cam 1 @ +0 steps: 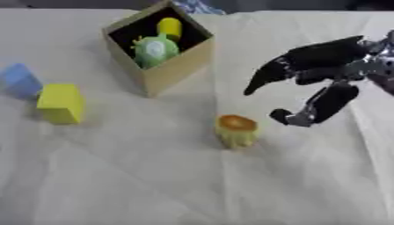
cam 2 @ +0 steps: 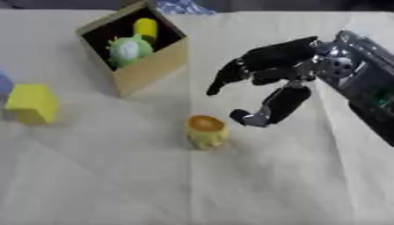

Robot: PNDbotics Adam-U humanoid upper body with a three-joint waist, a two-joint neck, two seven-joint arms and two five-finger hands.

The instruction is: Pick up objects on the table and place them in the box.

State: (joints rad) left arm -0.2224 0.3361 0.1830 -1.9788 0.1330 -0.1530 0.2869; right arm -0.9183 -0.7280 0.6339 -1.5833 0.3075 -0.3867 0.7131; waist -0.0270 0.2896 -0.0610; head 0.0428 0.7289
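Observation:
A cardboard box [cam 1: 173, 70] stands at the back left of the table, open at the top. Inside it lie a green round toy [cam 1: 155, 49] and a yellow piece [cam 1: 170, 27]. A small yellow cup-shaped object with an orange top [cam 1: 236, 130] stands upright near the middle. A yellow block [cam 1: 61, 103] and a blue block [cam 1: 18, 80] sit at the left. My right hand [cam 1: 323, 66] hovers just right of the yellow cup, open, fingers pointing left and down, thumb low, holding nothing. My left hand is out of sight.
A pale creased cloth [cam 1: 154, 184] covers the table. A blue patterned thing [cam 1: 202, 6] shows at the far edge behind the box.

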